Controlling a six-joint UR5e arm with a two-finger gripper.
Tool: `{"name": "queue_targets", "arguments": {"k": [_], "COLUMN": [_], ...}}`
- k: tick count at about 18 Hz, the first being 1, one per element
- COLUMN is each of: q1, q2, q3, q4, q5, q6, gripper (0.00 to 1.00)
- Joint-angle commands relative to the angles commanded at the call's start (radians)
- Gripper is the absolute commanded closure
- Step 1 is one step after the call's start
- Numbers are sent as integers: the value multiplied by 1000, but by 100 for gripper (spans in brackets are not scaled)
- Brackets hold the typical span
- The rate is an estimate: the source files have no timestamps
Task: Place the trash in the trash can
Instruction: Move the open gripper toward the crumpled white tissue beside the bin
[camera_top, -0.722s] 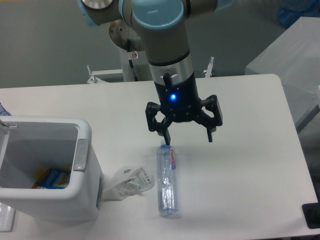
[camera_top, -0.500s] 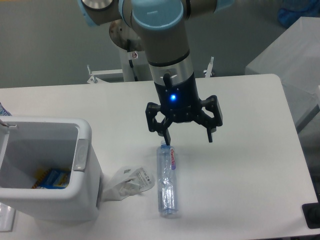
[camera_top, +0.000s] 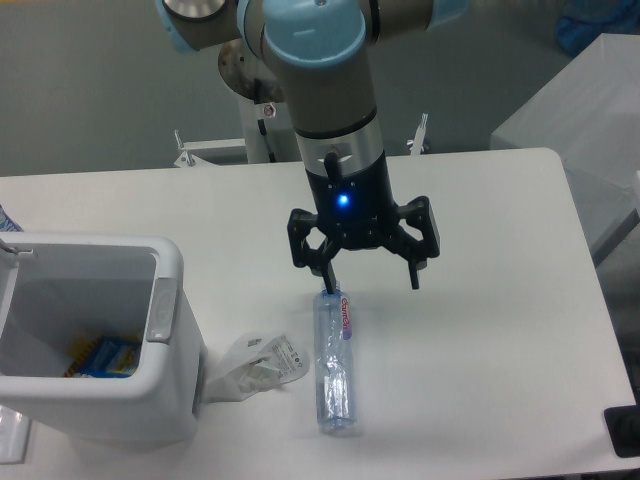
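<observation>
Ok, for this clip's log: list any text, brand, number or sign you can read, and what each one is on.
Bottle label: red lettering running along its length, too small and blurred to read.
Wrapper: small dark print on a white patch, unreadable.
Blue and yellow item inside the trash can: markings too blurred to read.
Gripper: only a blue light on the wrist, no text.
Nothing in this view can be quoted.
</observation>
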Motion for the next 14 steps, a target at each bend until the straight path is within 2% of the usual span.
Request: {"name": "queue_targets", "arguments": {"k": [1,2,4,8,14], "q1": [0,0,-3,-5,-11], "q2": [2,2,11,11,14], "q3": [-34,-60,-104,-146,-255], "q4": [58,89,108,112,114], "q5": [0,0,2,-2,-2], "q6": [-2,-9,-46,-17,220], "gripper": [0,0,0,0,0]}}
